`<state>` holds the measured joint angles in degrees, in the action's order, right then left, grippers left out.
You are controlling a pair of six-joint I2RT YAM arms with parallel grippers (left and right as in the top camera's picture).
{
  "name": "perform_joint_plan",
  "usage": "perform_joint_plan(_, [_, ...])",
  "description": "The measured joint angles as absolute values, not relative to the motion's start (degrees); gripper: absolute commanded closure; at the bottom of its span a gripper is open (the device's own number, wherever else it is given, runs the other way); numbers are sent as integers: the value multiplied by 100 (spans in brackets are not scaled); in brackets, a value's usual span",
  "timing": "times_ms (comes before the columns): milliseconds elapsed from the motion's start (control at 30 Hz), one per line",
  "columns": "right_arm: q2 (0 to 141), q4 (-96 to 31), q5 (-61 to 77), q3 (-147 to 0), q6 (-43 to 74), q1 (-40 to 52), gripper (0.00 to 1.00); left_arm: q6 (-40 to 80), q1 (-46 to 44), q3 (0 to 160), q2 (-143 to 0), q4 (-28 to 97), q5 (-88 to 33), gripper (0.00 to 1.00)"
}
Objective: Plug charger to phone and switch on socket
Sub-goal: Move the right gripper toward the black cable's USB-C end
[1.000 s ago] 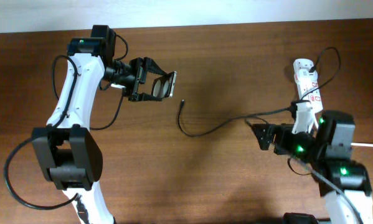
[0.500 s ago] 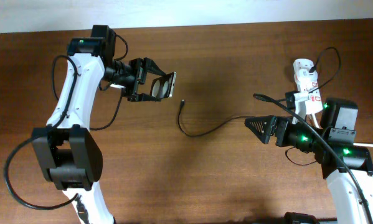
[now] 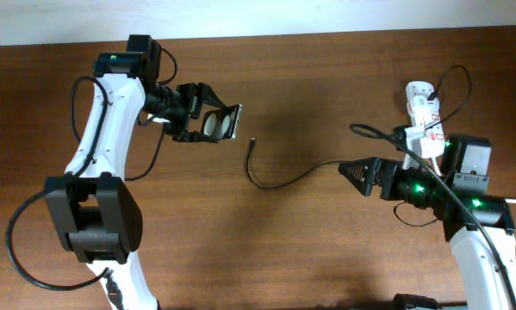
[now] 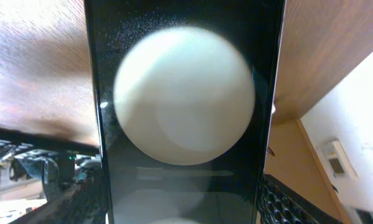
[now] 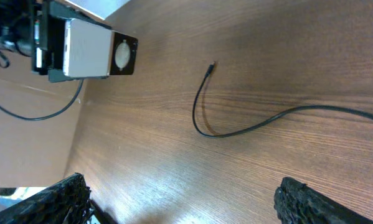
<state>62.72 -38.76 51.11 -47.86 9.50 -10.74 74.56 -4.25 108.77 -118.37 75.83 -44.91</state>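
Observation:
My left gripper (image 3: 197, 122) is shut on the phone (image 3: 223, 122) and holds it tilted above the table at the left. In the left wrist view the phone's glossy black side with a large pale disc fills the frame between the fingers (image 4: 180, 211). The charger (image 3: 279, 182) lies on the table, and its connector tip (image 3: 252, 143) is free, right of the phone. My right gripper (image 3: 354, 171) is open and empty beside the cable's right part. The right wrist view shows the open jaws (image 5: 186, 205), the cable (image 5: 223, 134) and the phone's pale back (image 5: 89, 50). The white socket (image 3: 424, 112) lies at the far right.
The wooden table (image 3: 309, 77) has a pale wall along its far edge. The charger's cable loops over the socket's top end (image 3: 451, 77). The right arm's body (image 3: 464, 194) sits just below the socket.
My right gripper has swung up and slightly left, towards the cable. My left gripper has turned the phone a little. The cable has not moved.

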Motion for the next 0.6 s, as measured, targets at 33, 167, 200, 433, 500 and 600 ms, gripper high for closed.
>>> perform_joint_plan(33, [6375,-3879,5094,-4786,985,-1074,1,7456,-484,10877,-11837,7583,-4392,100])
perform_joint_plan(167, [6573,-3879,5087,-4786,1028,-1074,0,7459,-786,10877,-11837,7585,-4077,100])
perform_joint_plan(200, [6591,-3879,5085,-4786,1033,-1074,0,7456,-854,10877,-11837,7581,-3975,100])
perform_joint_plan(433, [6591,-3876,5085,-4786,1035,-1074,4,7467,-1022,10877,-11837,7568,-3441,100])
perform_joint_plan(500, [6591,-3879,5085,-4786,1035,-1074,4,7478,-1114,10877,-11837,7564,-3280,100])
perform_joint_plan(600, [6591,-3879,5085,-4786,1031,-1074,4,7481,-1240,10877,-11837,7561,-3070,100])
